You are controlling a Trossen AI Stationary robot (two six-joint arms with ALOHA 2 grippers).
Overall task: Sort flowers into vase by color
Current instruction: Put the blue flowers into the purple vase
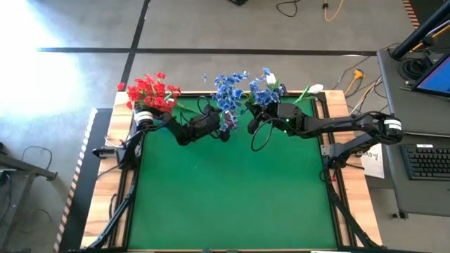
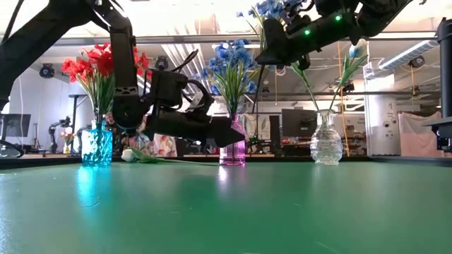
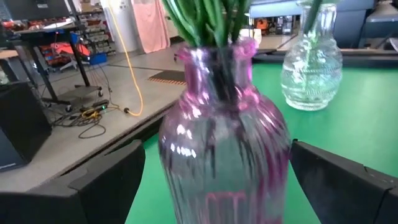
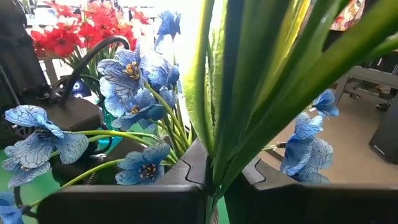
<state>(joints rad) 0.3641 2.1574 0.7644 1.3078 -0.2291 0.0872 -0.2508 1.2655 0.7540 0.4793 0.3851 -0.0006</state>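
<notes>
Taking the pink vase [image 2: 232, 150] as the mark: to its left the red flowers [image 2: 94, 67] stand sorted in the teal vase [image 2: 97, 144]. The left claw [image 3: 211, 180] spreads wide around the pink vase, seemingly steadying it. Above and to its right, the right claw [image 4: 214, 180] pinches a blue flower stem [image 4: 261, 87], which next needs lowering into that narrow neck. The green surface [image 1: 232, 197] fronts a cluttered workshop.

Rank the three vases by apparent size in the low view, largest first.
1. Clear ribbed glass vase.
2. Blue textured glass vase, similar in height, so this order is unsure.
3. Pink glass vase: partly hidden, unsure.
</notes>
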